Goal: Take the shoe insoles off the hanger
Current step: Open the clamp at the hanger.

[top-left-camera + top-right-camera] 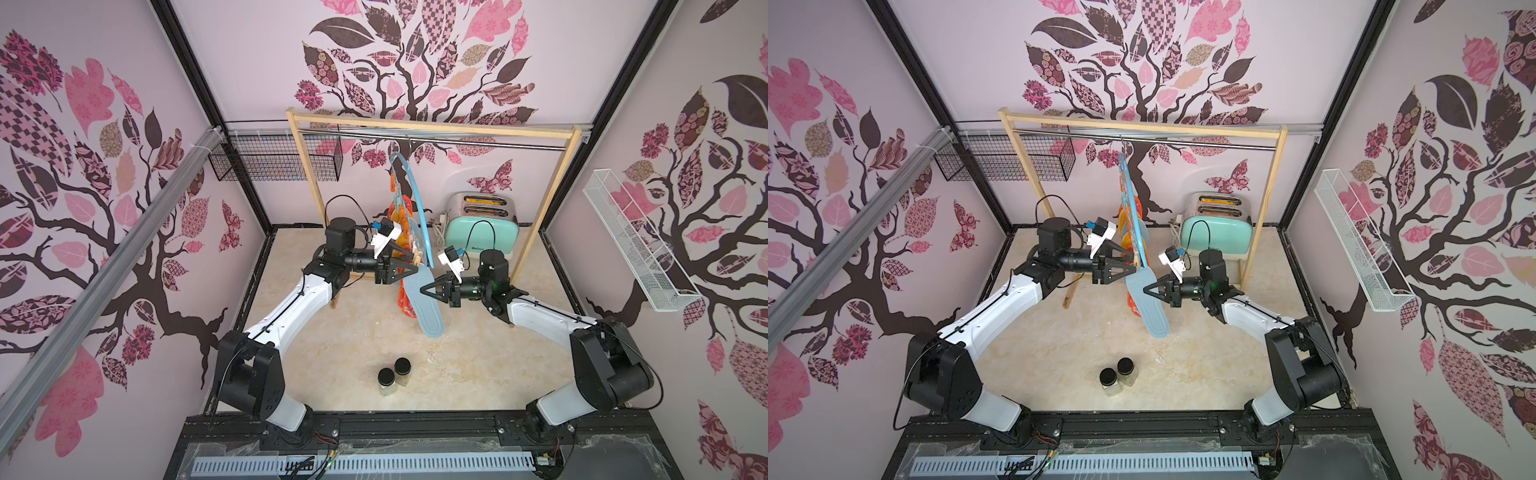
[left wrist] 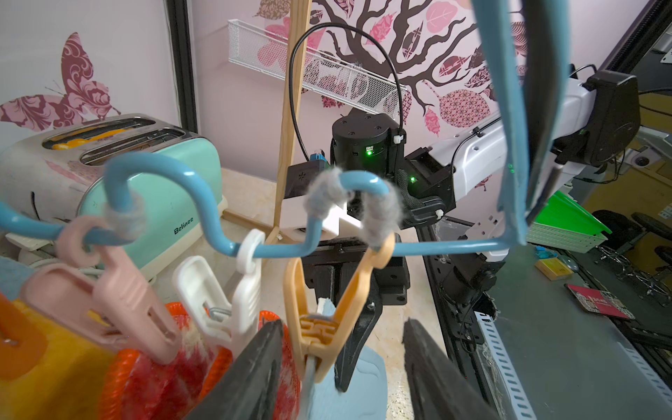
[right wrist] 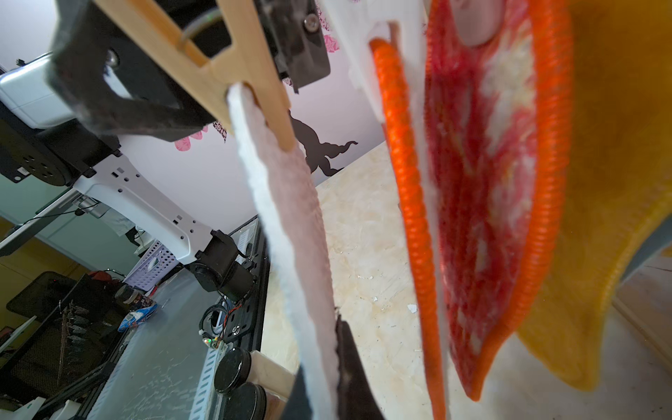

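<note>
The hanger (image 1: 417, 205) hangs from the metal rail (image 1: 478, 143) at the 12 o'clock side of the table (image 1: 374, 332). It is turned edge-on, and the shoe insoles (image 1: 404, 297) are pegged under it. The step in hand looks like freeing the grey-blue insole (image 1: 428, 316), the one nearest 6 o'clock. An orange peg (image 2: 320, 336) holds it up.

The right claw (image 1: 423, 289) comes in from 3 o'clock. It is pinched shut on the side of that insole, a little under the peg. The left claw (image 1: 414, 262) comes in from 9 o'clock. Its fingers (image 2: 254, 378) stand half wide, one on each side of the peg, and do not seem to press it yet.

To do it well, the left claw should squeeze the peg's two spread legs, up by the blue bar, not the biting end. The peg hangs on a loose ring, so it may twist away. A slow, straight squeeze is best. Once the peg's mouth opens, the right claw should pull the insole toward 6 o'clock. That takes it away from the red-white insole (image 3: 480, 182) and the yellow insole (image 3: 618, 163) on its 12 o'clock side. Pulling too early would likely drag the whole hanger along.
</note>
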Robot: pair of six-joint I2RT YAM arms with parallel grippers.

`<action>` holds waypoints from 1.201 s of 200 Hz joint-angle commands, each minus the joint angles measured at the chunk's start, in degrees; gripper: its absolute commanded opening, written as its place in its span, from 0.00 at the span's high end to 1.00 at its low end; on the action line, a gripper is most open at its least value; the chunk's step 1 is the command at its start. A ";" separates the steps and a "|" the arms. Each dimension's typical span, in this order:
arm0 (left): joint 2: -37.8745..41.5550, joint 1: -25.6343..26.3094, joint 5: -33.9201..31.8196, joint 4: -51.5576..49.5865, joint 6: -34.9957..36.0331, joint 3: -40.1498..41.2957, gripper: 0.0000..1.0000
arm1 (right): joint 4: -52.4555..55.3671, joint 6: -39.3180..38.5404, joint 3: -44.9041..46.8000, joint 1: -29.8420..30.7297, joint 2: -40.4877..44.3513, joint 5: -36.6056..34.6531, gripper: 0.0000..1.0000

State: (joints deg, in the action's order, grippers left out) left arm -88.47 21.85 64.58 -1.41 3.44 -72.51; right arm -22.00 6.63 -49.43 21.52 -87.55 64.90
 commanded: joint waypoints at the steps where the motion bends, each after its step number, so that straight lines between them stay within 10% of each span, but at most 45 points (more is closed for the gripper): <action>1: -1.24 0.45 1.57 -0.17 0.78 -2.05 0.43 | 0.66 -0.54 -0.98 0.27 2.46 0.22 0.94; 240: -3.82 1.65 1.94 5.10 -4.01 -4.44 0.89 | 3.67 -2.86 -1.01 0.54 2.47 -0.92 0.94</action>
State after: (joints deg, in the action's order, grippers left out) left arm -93.30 23.35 66.67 2.57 -0.49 -76.82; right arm -19.22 4.67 -49.45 21.74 -87.55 64.79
